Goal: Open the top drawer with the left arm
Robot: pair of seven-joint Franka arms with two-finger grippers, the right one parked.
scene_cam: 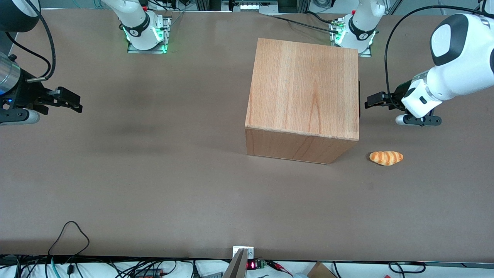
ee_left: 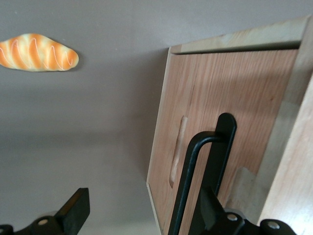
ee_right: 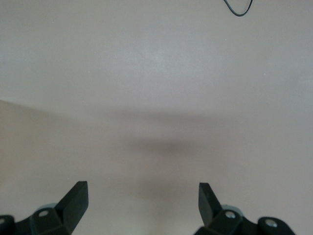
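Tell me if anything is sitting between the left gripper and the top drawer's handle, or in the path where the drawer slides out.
Nothing visible. The gripper is open, right in front of the cabinet, with the black handle ahead of its fingers. The bread roll lies on the table nearer the front camera, apparently clear of the drawer's path.

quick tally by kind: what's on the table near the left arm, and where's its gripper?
Wooden cabinet: 1
Black bar handle on its drawer front: 1
Orange striped bread roll: 1
Left gripper, jaws open, in front of the handle: 1
Total: 4
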